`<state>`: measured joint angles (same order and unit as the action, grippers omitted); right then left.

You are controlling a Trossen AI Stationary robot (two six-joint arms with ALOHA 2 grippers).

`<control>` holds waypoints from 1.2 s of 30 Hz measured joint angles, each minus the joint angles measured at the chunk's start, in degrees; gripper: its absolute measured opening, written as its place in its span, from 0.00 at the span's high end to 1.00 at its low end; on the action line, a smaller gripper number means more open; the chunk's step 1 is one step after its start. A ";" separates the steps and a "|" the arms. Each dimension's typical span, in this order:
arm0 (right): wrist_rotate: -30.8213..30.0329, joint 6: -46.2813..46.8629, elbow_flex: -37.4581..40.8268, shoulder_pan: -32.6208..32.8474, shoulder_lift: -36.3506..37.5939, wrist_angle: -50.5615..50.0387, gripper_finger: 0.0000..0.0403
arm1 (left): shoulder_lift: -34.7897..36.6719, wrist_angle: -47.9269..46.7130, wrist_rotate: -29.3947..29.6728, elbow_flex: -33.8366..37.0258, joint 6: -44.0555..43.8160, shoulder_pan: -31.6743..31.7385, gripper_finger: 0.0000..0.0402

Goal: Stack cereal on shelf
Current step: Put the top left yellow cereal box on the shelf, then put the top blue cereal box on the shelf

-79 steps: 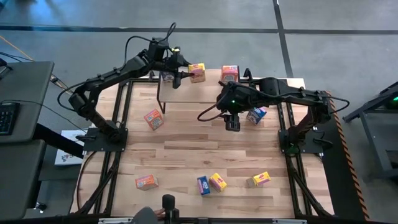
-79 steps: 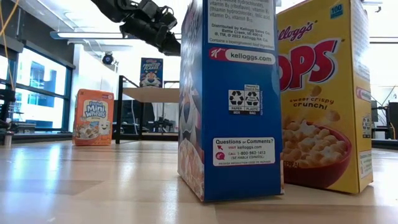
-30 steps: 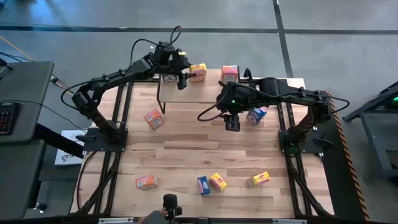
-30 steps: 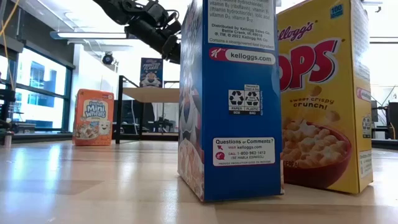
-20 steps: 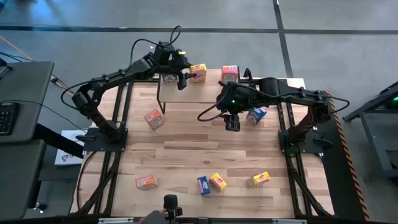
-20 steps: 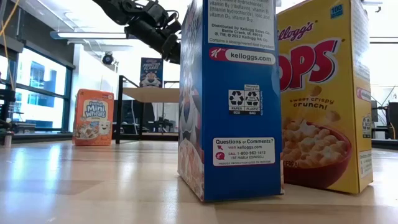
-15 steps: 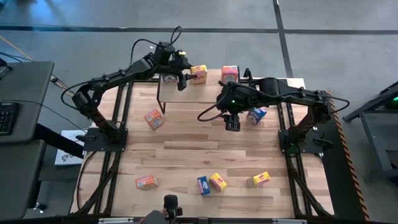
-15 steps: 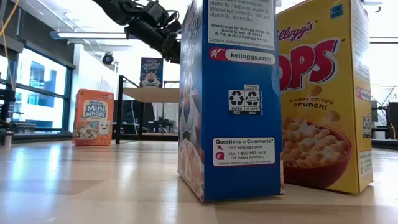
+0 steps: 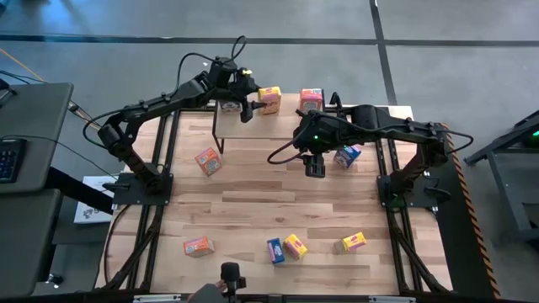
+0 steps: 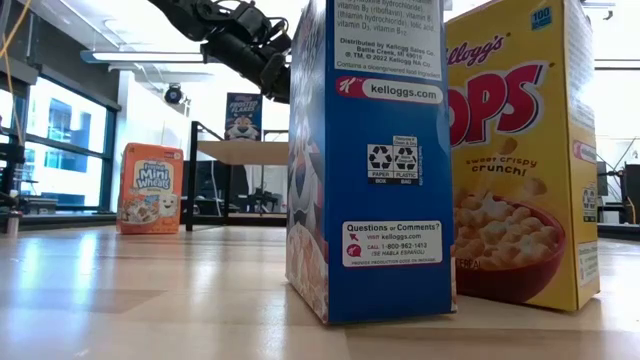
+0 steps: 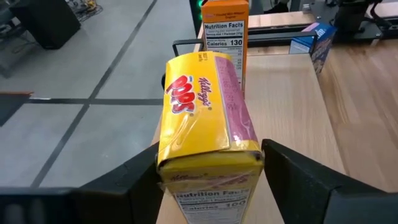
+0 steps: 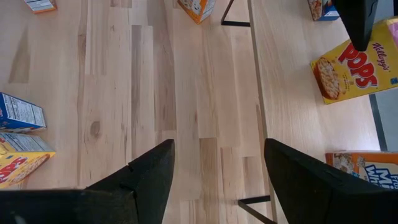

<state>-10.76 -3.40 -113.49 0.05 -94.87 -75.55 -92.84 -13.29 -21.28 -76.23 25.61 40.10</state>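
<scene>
- yellow cereal box (image 11: pixel 205 112) on the shelf (image 9: pixel 278 122): red "POPS" lettering, pink side panel
- orange box (image 11: pixel 226 25) beside it on the shelf: white nutrition panel, black print
- shelf: light wood top, black legs
- blue box (image 10: pixel 370 150) off the shelf: white text patches
- grippers: black

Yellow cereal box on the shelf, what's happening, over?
Left tool open around yellow box standing on shelf. Right tool open, empty, over table. Nothing blocking.

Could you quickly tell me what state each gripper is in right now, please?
Left gripper: open around the yellow cereal box on the shelf, a gap on one side.
Right gripper: open, empty, over the table.
</scene>
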 joint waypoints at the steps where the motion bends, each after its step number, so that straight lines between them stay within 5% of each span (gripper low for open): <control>1: 0.01 0.00 0.00 0.00 0.00 -0.01 0.40 | 0.00 0.11 0.02 0.00 0.00 0.00 0.39; 27: 0.01 0.43 0.00 -0.01 0.00 -0.05 0.40 | 7.57 0.84 3.63 0.00 -8.27 0.31 0.39; 36: 0.95 5.08 0.00 -0.01 0.00 -6.47 0.40 | 14.18 -9.56 3.67 -0.07 -11.57 -0.31 0.39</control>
<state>-9.81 1.68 -113.49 0.05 -94.87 -82.02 -78.66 -22.86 -17.61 -76.29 14.03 39.79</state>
